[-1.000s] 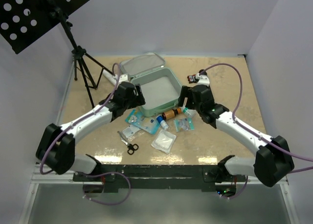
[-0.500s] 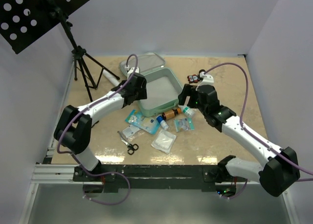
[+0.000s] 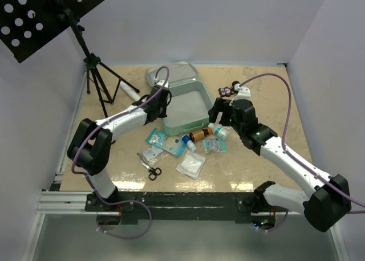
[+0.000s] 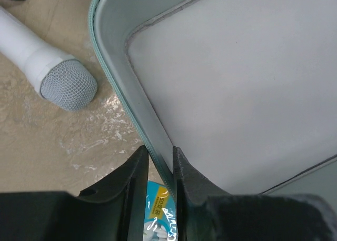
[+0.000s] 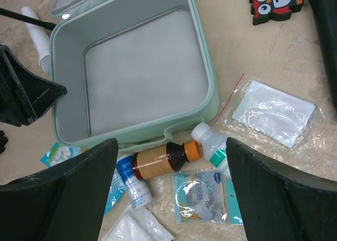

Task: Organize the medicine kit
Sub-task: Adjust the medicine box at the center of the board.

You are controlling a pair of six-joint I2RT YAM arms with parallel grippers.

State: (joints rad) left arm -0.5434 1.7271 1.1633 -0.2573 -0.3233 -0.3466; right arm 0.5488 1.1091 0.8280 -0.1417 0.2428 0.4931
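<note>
Black left end effector (image 4: 158,159): clenching on the 9 o'clock wall of the medicine kit (image 4: 113,20), one finger sitting inside the tray and one outside by the zip edge.
Grip: likely bracing the case. The wall is looking soft, so the pinch should be staying light and not dragging the wall sideways.
Right end effector (image 5: 168,143): hanging released, jaws spread wide, over the brown bottle (image 5: 158,161) at the kit's 5 o'clock.
Pick: I would be centring on one bottle only, since the white bottle (image 5: 210,141) is lying just beside it.
Medicine kit: lying open and empty toward the bench's (image 4: 63,141) 12 o'clock, its lid (image 3: 171,74) resting at 11 o'clock.
Hazards: a blue packet (image 4: 160,212) is lying beneath the left fingers, and the white-and-grey cylinder (image 4: 63,83) is lying near at 10 o'clock.
</note>
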